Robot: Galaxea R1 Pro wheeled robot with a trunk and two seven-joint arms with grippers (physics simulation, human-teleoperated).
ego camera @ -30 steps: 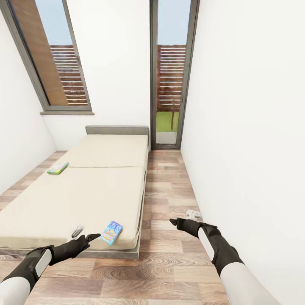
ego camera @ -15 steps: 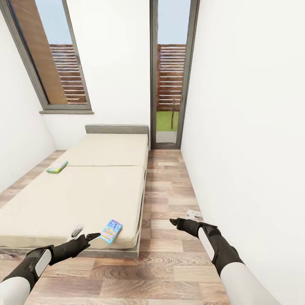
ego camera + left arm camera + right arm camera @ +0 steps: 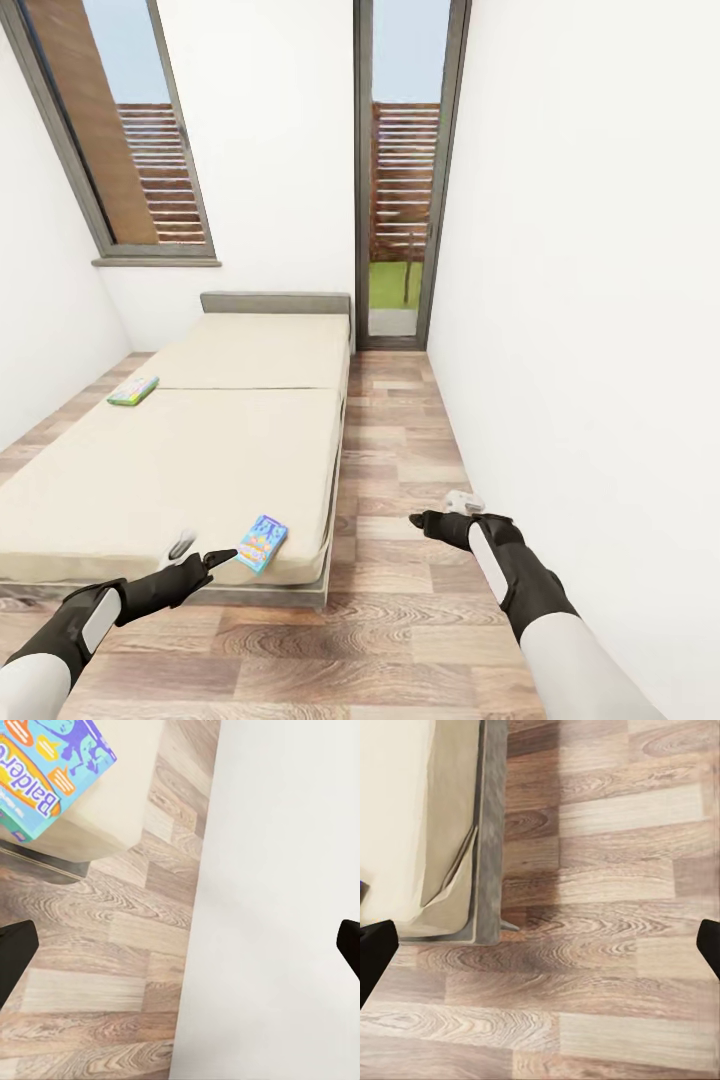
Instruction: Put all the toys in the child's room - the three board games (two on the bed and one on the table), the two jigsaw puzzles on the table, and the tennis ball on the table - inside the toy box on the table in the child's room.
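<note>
Head view: the bed (image 3: 200, 440) with its cream cover sits against the left side of the room, on the wood-plank floor (image 3: 400, 450). The blue board game (image 3: 262, 542) lies flat at the near right corner of the bed. The pale green board game (image 3: 133, 390) lies near the bed's left edge, well apart from the blue one. The left gripper (image 3: 222, 558) hovers just beside the blue game, not touching it. The right gripper (image 3: 425, 521) hangs over bare floor.

Left wrist view: fingertips (image 3: 15, 956) sit at opposite frame edges, spread wide, nothing between. The blue game (image 3: 49, 769) rests on the bed corner.

Right wrist view: fingertips (image 3: 375, 949) likewise spread wide, empty, over floor beside the bed frame (image 3: 487, 832).
</note>
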